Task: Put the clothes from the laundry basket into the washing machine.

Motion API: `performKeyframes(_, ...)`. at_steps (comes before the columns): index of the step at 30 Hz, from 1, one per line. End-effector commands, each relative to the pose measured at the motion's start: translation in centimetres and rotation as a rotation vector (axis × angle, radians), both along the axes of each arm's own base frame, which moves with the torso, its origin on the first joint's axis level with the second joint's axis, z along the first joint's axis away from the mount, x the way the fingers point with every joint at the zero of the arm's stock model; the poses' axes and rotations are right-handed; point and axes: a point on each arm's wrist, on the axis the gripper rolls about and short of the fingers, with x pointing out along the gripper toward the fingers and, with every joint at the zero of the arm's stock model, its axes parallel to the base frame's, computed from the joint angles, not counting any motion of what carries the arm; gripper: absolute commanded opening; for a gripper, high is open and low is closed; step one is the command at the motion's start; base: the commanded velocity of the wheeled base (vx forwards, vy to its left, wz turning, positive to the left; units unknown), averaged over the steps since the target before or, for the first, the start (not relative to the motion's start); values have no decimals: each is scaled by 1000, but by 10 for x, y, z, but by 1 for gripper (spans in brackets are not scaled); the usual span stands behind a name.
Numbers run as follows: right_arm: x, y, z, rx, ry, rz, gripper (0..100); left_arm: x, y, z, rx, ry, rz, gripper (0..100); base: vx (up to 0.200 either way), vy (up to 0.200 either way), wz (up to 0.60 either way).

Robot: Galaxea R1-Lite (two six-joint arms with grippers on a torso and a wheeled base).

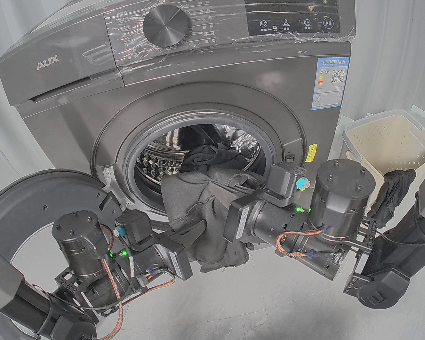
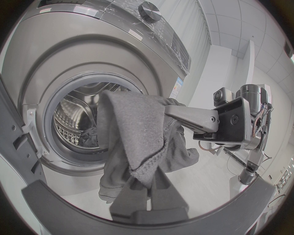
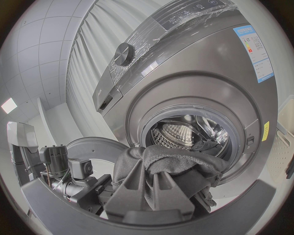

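Note:
A dark grey garment (image 1: 203, 207) hangs from my two grippers in front of the washing machine's drum opening (image 1: 198, 148), its upper part held up in front of the door seal and its lower end dangling above the floor. My left gripper (image 1: 201, 228) is shut on the garment's lower left side, the cloth pinched between its fingers (image 2: 162, 186). My right gripper (image 1: 222, 190) is shut on the garment's right side, the cloth draped over its fingers (image 3: 134, 183). Black clothes (image 1: 210, 154) lie inside the drum. The cream laundry basket (image 1: 391, 139) stands right of the machine with a black garment (image 1: 394, 190) hanging over its front rim.
The round machine door (image 1: 30, 211) stands swung open to the left, behind my left arm. Pale curtains hang behind the machine. Bare grey floor (image 1: 237, 309) lies in front of the machine.

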Motion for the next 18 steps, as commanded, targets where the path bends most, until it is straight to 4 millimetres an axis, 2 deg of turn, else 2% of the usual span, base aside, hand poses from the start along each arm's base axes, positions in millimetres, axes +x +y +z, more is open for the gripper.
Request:
performKeyframes(1, 2, 2, -6, -7, 4, -2, 0, -4, -4, -7, 5, 10, -14, 0, 0, 0, 0)
performKeyframes(7, 1, 1, -9, -13, 5, 0, 0, -12, -3, -9, -9, -14, -26, 0, 0, 0, 0)
performKeyframes(8, 1, 1, -11, -16, 8, 3, 100, -14, -2, -9, -15, -22, -26, 0, 0, 0, 0)
performKeyframes(18, -2, -1, -13, -25, 18, 11, 100, -11, 0, 2, -72, -108, 13, 0, 0, 0, 0)
